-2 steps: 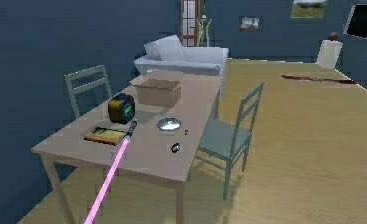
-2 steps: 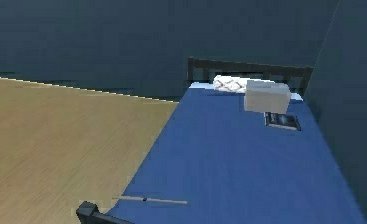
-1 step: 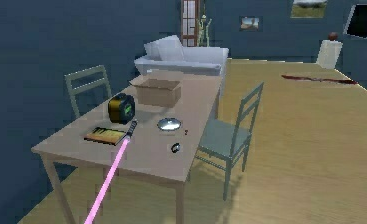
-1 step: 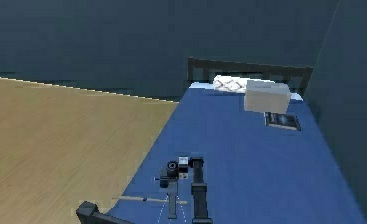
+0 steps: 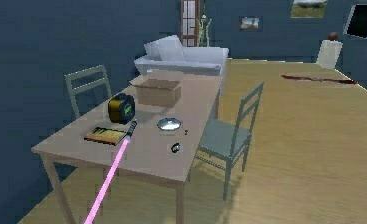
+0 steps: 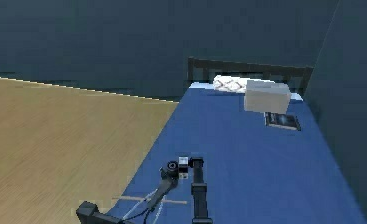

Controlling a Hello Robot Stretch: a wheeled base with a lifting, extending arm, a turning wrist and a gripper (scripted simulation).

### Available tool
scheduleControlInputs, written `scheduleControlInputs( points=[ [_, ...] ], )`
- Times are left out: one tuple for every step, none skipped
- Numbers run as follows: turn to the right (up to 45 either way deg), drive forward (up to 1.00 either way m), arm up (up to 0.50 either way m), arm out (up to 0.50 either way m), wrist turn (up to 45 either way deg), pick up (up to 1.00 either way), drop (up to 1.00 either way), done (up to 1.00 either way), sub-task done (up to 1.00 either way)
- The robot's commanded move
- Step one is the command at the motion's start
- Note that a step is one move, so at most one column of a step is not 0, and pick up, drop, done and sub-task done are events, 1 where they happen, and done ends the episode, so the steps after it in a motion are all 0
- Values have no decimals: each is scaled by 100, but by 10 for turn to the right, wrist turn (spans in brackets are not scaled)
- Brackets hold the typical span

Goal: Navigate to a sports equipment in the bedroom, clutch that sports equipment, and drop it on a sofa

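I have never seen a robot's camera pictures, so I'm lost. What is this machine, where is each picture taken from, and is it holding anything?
It is a wheeled robot with one arm that ends in a two-finger gripper. One picture looks ahead from the robot. It shows a table with a brown box, a pink rod and a few small things on it, chairs beside it and a sofa behind. The other picture looks out to the side where the arm reaches. The dark bar at the bottom is the arm, with the gripper at its end, by a blue bed with a pillow and a white box on it. I cannot tell whether the gripper holds anything.
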Motion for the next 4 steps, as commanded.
scheduleControlInputs(
  points=[
    [0,0,0,0,450,0,0,0,0],
    [0,0,0,0,450,0,0,0,0],
    [0,0,0,0,450,0,0,0,0],
    [0,0,0,0,90,0,0,0,0]
  ],
)
